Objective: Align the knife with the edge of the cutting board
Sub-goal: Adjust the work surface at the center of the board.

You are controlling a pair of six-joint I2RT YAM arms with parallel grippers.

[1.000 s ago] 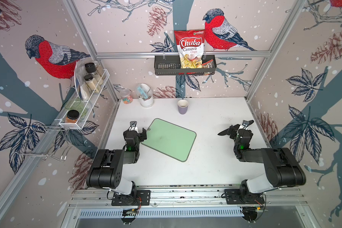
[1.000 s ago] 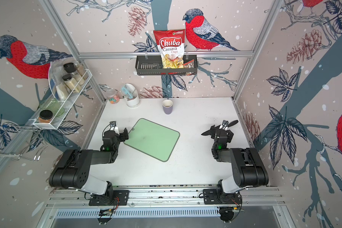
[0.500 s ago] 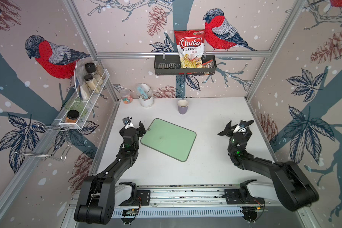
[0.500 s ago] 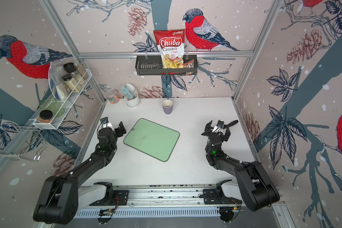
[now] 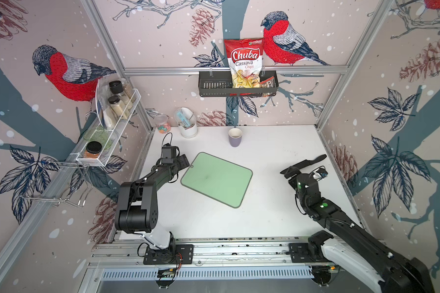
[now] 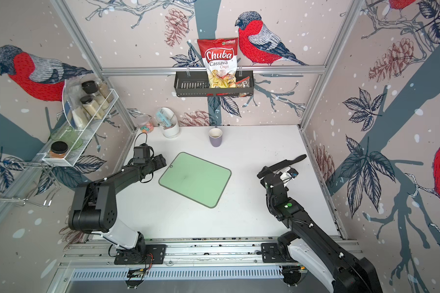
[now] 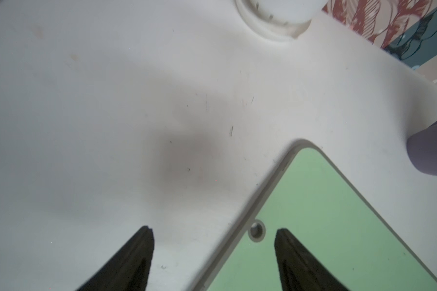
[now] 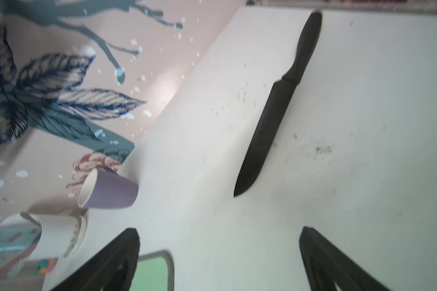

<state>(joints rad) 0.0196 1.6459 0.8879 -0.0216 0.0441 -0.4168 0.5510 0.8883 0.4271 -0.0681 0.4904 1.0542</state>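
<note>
Both arms have unfolded and reached out over the desk [image 5: 264,215]. The left jaws have narrowed but are still apart. They straddle the cutting board [image 5: 216,178] rim at the hole corner, its 10 o'clock, gripping nothing; probably bracing the board. The right jaws are wide apart and empty. The knife [image 8: 275,113] lies flat on the desk at the board's 3 o'clock, well clear of it. Its tip points at the right jaws, near but untouched. Pickup not yet begun.

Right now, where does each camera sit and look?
Both top views: high behind the robot, looking down at the table; left arm, right arm show.
Left wrist: on that arm, facing the cutting board past the open left gripper.
Right wrist: likewise, facing the knife past the open right gripper.
Shared: both wrist views catch the purple cup.
</note>
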